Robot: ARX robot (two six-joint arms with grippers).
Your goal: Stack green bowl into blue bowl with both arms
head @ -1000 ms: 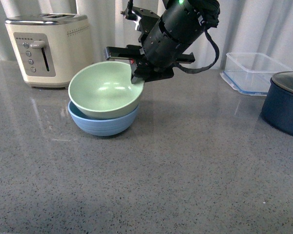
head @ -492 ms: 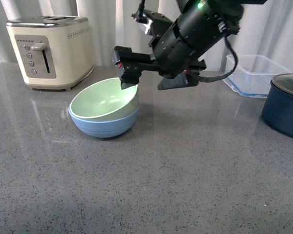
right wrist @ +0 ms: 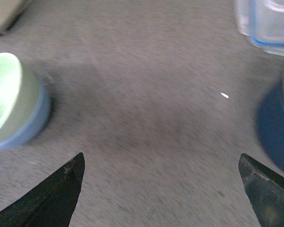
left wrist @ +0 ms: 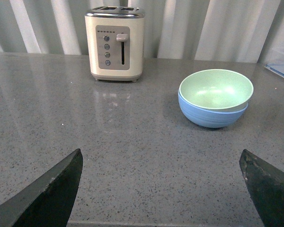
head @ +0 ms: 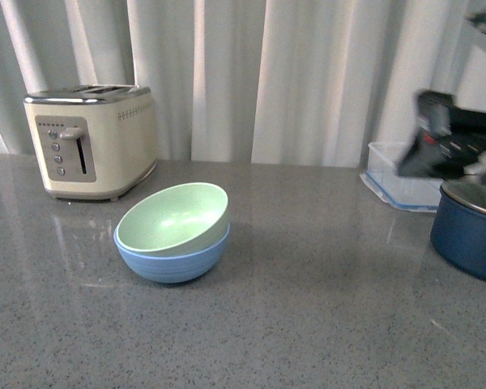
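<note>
My right gripper point(head: 437, 146) has pulled away from the bowls to the far right, above the navy pot point(head: 470, 235).

The green bowl point(head: 174, 217) now sits nested in the blue bowl point(head: 172, 255), a little tilted, near the toaster point(head: 93, 139) on the counter point(head: 308, 308). I see both grippers spread wide and holding nothing; the left gripper point(left wrist: 163, 189) waits well apart from the bowls. I judge the stacking is done.

Kitchen: toaster point(head: 93, 139), navy pot point(head: 470, 235), grey countertop point(head: 308, 308).
</note>
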